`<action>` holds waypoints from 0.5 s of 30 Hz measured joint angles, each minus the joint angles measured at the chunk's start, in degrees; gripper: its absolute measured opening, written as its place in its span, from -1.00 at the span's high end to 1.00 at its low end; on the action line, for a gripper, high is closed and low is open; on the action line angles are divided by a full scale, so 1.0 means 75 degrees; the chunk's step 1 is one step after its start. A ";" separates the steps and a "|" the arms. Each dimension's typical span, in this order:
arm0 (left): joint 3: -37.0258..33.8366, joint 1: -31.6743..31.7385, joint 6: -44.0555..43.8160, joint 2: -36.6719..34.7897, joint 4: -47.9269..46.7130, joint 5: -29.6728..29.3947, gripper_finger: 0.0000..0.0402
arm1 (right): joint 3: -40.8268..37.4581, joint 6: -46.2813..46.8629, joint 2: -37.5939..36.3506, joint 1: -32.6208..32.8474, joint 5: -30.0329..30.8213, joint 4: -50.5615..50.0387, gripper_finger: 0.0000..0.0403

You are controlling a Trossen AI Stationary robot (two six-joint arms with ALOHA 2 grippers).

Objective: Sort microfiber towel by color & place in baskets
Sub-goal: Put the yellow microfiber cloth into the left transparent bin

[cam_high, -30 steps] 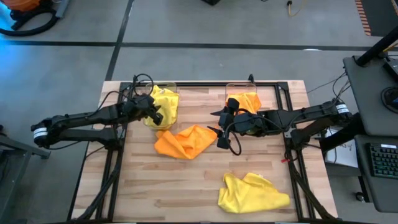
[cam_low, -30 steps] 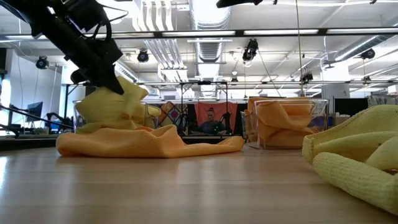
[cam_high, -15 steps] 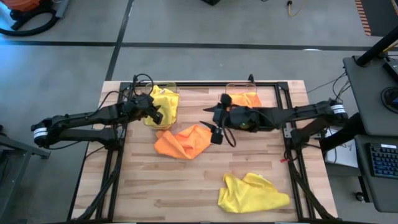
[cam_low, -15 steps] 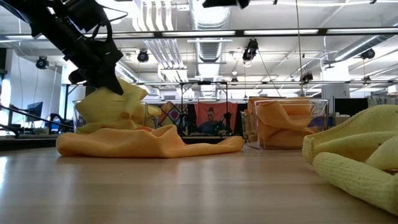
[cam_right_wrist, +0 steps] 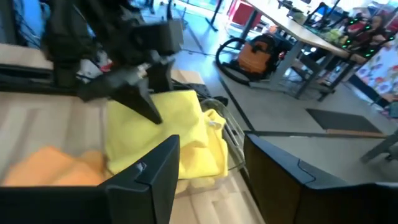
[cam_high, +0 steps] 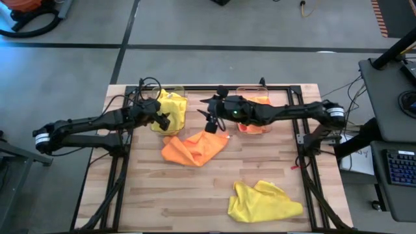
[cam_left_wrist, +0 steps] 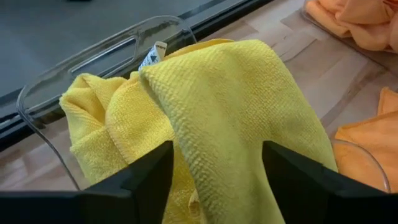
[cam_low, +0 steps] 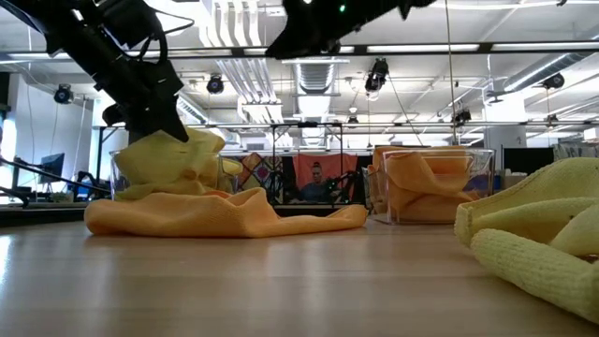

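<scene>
A yellow microfiber towel (cam_high: 174, 107) is heaped in the left clear basket (cam_left_wrist: 93, 53) and stands above its rim. My left gripper (cam_high: 164, 119) is open over it, a finger on either side of the towel's top fold (cam_left_wrist: 217, 93). Orange towels (cam_high: 261, 102) fill the right basket (cam_low: 477, 187). A crumpled orange towel (cam_high: 192, 149) lies flat on the table between the baskets. My right gripper (cam_high: 209, 125) hangs open above that towel's far end, well clear of it (cam_low: 299, 33). Another yellow towel (cam_high: 263, 201) lies on the table near the front right. My left gripper's open fingers (cam_left_wrist: 149, 180) stand on either side of the yellow towel's top fold, coming slanting down from the table's left. I cannot tell whether they touch the cloth. The towel rests in the basket.
Black frame rails (cam_high: 286, 88) run along the table's far and side edges. Bare wood (cam_high: 156, 195) shows at the near left. A person (cam_low: 318, 183) sits in the room far behind the table.
My right gripper has swung toward the table's left and far edges, from beside the right basket to over the far end of the loose orange towel, its arm stretching out across the right basket. It has come into the top of the low view.
</scene>
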 joint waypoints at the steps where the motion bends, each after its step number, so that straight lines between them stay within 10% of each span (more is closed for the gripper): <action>1: 0.0002 0.0001 0.0048 -0.0011 -0.0005 0.0000 -0.16 | 0.0000 -0.0036 0.0113 -0.0053 0.0001 0.0125 0.17; 15: 0.1145 -0.0011 0.1248 -0.0099 -0.1535 0.0073 -0.30 | 0.0473 -0.0178 0.1227 -0.0335 -0.0003 0.0403 0.53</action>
